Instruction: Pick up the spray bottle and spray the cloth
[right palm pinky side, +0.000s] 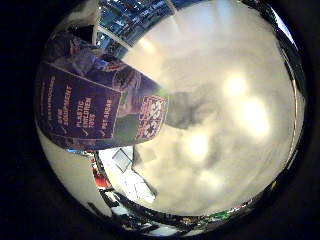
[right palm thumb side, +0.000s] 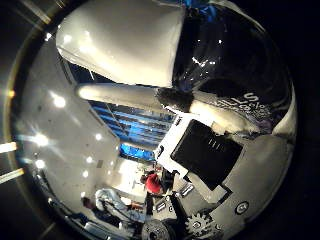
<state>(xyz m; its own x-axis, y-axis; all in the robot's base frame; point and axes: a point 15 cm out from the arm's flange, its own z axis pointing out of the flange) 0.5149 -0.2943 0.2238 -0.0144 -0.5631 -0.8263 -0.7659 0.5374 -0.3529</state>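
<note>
The spray bottle (right palm pinky side: 100, 107) fills one side of the little finger side view, close to my palm, with a dark blue printed label round its body. Its base points at a pale glossy table top (right palm pinky side: 225, 150), where a grey shadow lies beside it. In the thumb side view the bottle's white spray head (right palm thumb side: 125, 40) and its long white trigger (right palm thumb side: 120, 95) stand over the dark body (right palm thumb side: 240, 65). My right hand (right palm thumb side: 205, 150) shows as black and white finger parts curled against the bottle just under the spray head. No cloth shows in either view.
The table's edge (right palm pinky side: 127, 170) runs past the bottle's side, with room clutter beyond it. Blue shelving (right palm thumb side: 135, 125) stands far behind the trigger. Bright ceiling lights reflect on the table top.
</note>
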